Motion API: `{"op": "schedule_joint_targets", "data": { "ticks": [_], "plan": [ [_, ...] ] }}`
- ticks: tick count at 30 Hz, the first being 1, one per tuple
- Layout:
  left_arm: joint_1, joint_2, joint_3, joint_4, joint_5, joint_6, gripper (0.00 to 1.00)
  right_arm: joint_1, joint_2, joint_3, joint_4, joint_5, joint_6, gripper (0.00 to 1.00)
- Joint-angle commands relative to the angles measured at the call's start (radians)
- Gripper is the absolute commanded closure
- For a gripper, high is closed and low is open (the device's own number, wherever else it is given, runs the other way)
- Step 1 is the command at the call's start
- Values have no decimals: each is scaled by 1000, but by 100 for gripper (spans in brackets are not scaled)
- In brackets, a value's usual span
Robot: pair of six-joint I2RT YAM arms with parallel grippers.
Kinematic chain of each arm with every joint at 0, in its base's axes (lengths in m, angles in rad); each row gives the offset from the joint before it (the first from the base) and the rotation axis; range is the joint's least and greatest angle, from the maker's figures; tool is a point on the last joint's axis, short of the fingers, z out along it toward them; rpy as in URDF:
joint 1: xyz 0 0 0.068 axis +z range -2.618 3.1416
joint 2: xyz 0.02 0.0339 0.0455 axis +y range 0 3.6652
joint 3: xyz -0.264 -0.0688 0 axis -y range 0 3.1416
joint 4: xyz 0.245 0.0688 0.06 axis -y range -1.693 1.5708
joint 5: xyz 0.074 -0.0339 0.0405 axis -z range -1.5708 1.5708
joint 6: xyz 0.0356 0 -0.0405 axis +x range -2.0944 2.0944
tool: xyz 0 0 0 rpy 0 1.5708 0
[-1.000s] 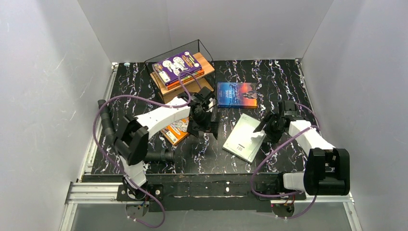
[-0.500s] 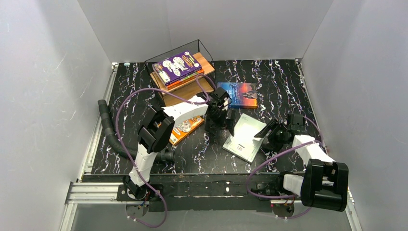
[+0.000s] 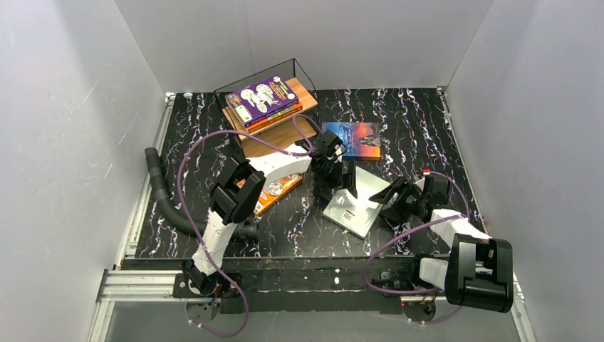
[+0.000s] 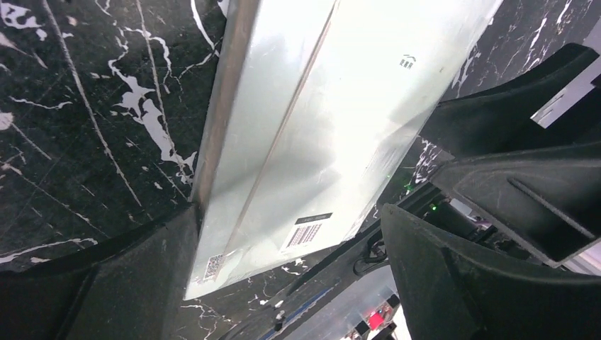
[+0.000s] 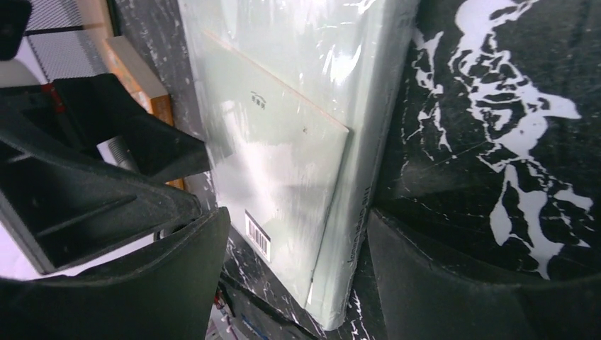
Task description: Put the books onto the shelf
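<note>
Eyes on the grey-green book [image 3: 354, 204]: lying mid-table, barcode up, well apart from the shelf [image 3: 263, 139] at far left. Long axis approx near-left to far-right. Left pincer [image 3: 340, 178] at the book's far-left edge, spread wide, gripping nothing. From its wrist cam: straddling the cover, w/ 1 finger [image 4: 106, 290] just beside the long edge. Right pincer [image 3: 397, 201] at the opposite, right edge, also spread, nothing clamped, a corner of the book btwn its 2 fingers. Both within reach, but left the likelier carrier imo, being on the shelf's side. Top tier already carrying the purple book [image 3: 262, 98] on a small stack. Lying flat-ish, so prob. needs 1 edge tipped up before any pinch. Any edge off the table yet? Can't tell.
</note>
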State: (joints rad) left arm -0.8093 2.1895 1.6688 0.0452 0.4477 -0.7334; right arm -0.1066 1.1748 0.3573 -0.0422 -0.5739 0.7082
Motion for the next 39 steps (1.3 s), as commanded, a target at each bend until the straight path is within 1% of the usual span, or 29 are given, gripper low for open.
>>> {"op": "schedule_joint_targets", "data": {
  "ticks": [1,4,8,13,19,24,29,31,36,39],
  "plan": [
    [-6,22,-23,-7,68,-45,3,1,-24,-71,144,-118,42,21],
    [-6,29,-26,12,86,-64,5,1,-64,-87,182,-167,61,21],
    [-6,30,-27,22,96,-70,8,1,-144,-103,210,-189,89,21],
    [-7,28,-28,15,96,-64,9,1,-269,-119,256,-220,132,21],
    [-7,35,-27,8,100,-64,9,1,-357,-136,314,-248,173,21],
    [-7,36,-27,12,102,-67,8,2,-316,-180,429,-273,221,21],
    [-8,40,-28,22,113,-82,8,3,-198,-241,745,-337,373,21],
    [-8,39,-30,23,115,-83,8,10,-166,-240,814,-352,405,21],
    [-7,26,-34,13,109,-70,7,28,-151,-206,843,-396,411,21],
    [-7,26,-26,13,111,-71,7,37,-159,-183,782,-396,378,21]
  ]
}}
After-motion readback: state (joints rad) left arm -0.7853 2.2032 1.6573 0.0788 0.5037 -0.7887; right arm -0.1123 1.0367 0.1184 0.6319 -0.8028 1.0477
